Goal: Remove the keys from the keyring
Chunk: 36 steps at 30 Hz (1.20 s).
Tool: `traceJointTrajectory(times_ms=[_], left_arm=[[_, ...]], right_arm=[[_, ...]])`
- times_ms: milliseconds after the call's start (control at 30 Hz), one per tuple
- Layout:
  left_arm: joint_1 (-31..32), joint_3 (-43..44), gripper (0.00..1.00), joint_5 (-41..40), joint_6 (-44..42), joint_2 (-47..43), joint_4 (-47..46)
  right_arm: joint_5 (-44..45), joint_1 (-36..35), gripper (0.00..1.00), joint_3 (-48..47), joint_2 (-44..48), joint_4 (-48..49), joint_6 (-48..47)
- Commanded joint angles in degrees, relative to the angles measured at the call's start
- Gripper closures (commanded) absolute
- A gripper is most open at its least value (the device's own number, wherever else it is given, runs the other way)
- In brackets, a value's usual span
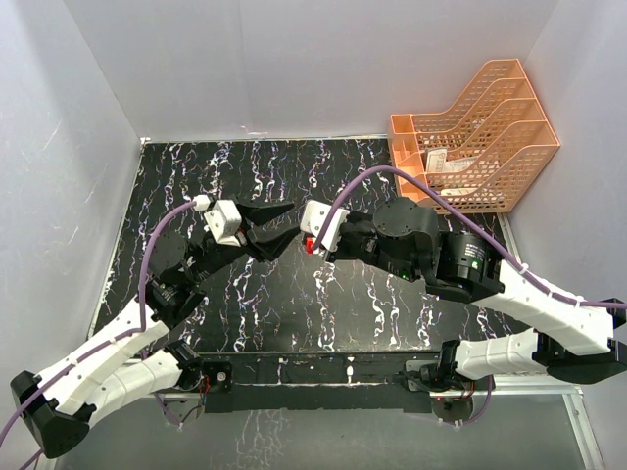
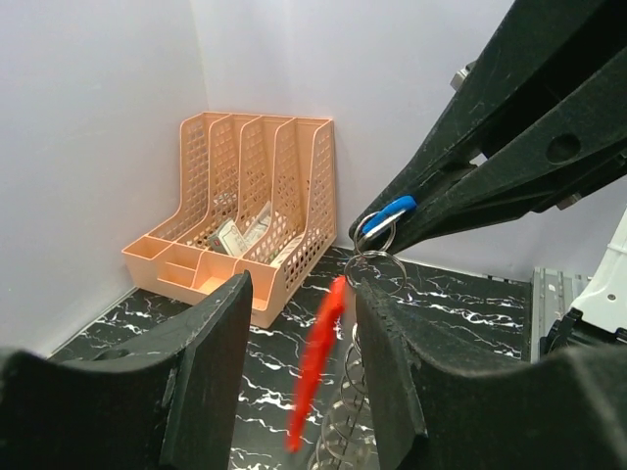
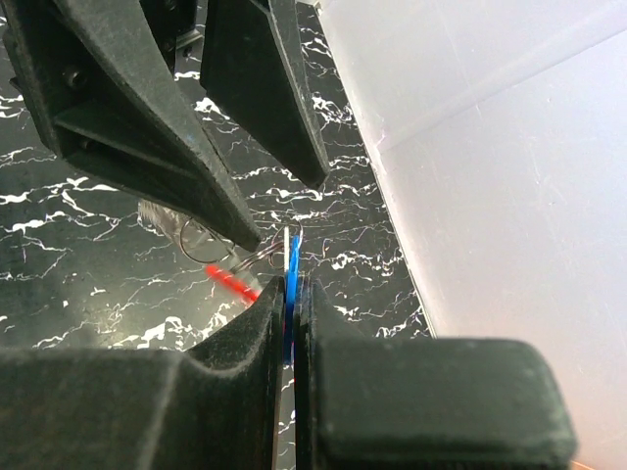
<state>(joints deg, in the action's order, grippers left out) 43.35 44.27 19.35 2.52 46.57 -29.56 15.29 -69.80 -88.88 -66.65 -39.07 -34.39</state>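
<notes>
My right gripper (image 3: 292, 286) is shut on the blue head of a key (image 3: 295, 257), held in the air above the mat. In the left wrist view the same blue key (image 2: 395, 208) shows between the right arm's black fingers (image 2: 509, 166). Silvery wire rings (image 2: 377, 266) hang from it. Below them dangles the keyring (image 2: 318, 362), a blurred red strip seen edge-on, beside a chain of small rings (image 2: 353, 411). My left gripper (image 2: 304, 294) stands open and empty, with the red strip and the rings beyond its fingers. From above, the two grippers meet tip to tip (image 1: 294, 230).
An orange file organiser (image 1: 475, 137) with papers stands at the back right corner, also seen as the orange organiser (image 2: 245, 235) in the left wrist view. The black marbled mat (image 1: 245, 313) covers the table. White walls close in at the left, back and right.
</notes>
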Motion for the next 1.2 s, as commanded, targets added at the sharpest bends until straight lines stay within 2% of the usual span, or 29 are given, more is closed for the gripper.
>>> traceJointTrajectory(times_ms=[0,800,933,1067,1167], left_arm=[[0.24,-0.54,0.55,0.14,0.25,-1.5,-2.42],[0.23,-0.58,0.56,3.89,5.6,4.21,-10.91],[0.24,-0.27,0.59,4.76,6.06,4.82,-11.47],[0.24,0.05,0.68,5.41,6.09,5.29,-10.24],[0.24,-0.8,0.65,5.82,7.42,5.53,-11.89]], right_arm=[[1.4,-0.25,1.0,-0.15,2.06,5.93,-0.16],[2.73,-0.25,1.0,1.25,1.52,6.89,0.19],[2.73,-0.25,1.0,1.52,1.48,7.4,0.2],[2.77,-0.25,1.0,1.9,1.74,8.07,0.2],[2.81,-0.25,1.0,2.37,2.05,8.95,-0.04]])
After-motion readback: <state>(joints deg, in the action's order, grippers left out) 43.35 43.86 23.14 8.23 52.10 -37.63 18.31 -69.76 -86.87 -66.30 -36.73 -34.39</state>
